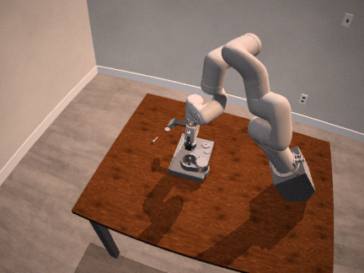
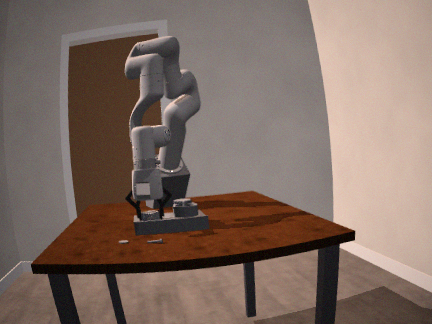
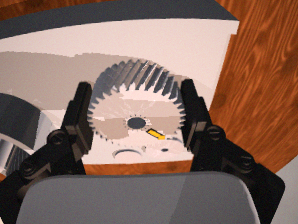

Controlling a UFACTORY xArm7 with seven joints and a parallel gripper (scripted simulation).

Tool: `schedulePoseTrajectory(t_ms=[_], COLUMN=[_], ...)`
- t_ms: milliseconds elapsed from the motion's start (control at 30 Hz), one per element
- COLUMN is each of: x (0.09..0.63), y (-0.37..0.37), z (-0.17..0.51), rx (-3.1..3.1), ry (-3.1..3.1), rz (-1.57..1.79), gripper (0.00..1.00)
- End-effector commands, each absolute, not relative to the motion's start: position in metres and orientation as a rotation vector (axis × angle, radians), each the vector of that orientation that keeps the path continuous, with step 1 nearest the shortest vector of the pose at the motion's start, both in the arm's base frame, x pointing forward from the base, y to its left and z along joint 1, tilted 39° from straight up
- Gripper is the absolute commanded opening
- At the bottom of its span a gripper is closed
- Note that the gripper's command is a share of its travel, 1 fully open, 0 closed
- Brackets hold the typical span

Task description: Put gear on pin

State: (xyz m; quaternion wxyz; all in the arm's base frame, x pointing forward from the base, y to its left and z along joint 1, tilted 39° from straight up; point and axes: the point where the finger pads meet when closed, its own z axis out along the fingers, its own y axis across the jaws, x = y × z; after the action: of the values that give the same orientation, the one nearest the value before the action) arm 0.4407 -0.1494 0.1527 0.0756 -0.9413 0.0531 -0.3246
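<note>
In the wrist view my gripper [image 3: 136,94] is shut on the toothed silver gear [image 3: 136,106], one black finger on each side of its rim. A yellow arrow [image 3: 156,133] is painted on the gear's face and points down and to the right of the centre hole [image 3: 136,123]. The gear is low over the grey timing case [image 1: 190,158], at its far end; the pin and the collar mark are hidden under it. The exterior view shows the gripper [image 2: 148,210] with the gear [image 2: 149,216] close to the case top [image 2: 171,222].
Another gear [image 1: 206,146] and a round housing [image 1: 190,160] sit on the case. A small bolt [image 1: 154,140] and a flat washer [image 1: 168,130] lie on the table to the left. The arm's base [image 1: 292,177] stands at the right.
</note>
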Motion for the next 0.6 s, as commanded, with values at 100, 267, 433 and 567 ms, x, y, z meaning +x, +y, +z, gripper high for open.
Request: schedulePoseTrajectory(t_ms=[100,267,433,567], x=[0.439,0.436,0.433,0.43], y=[-0.15,-0.15,-0.151,-0.152], z=[0.156,0.159,0.163,0.167], rx=[-2.821,-2.821,-2.821,-2.821], ry=[0.16,0.16,0.16,0.16], rz=[-0.976,-0.976,-0.976,-0.976], gripper=[0.0,0.0,0.0,0.0])
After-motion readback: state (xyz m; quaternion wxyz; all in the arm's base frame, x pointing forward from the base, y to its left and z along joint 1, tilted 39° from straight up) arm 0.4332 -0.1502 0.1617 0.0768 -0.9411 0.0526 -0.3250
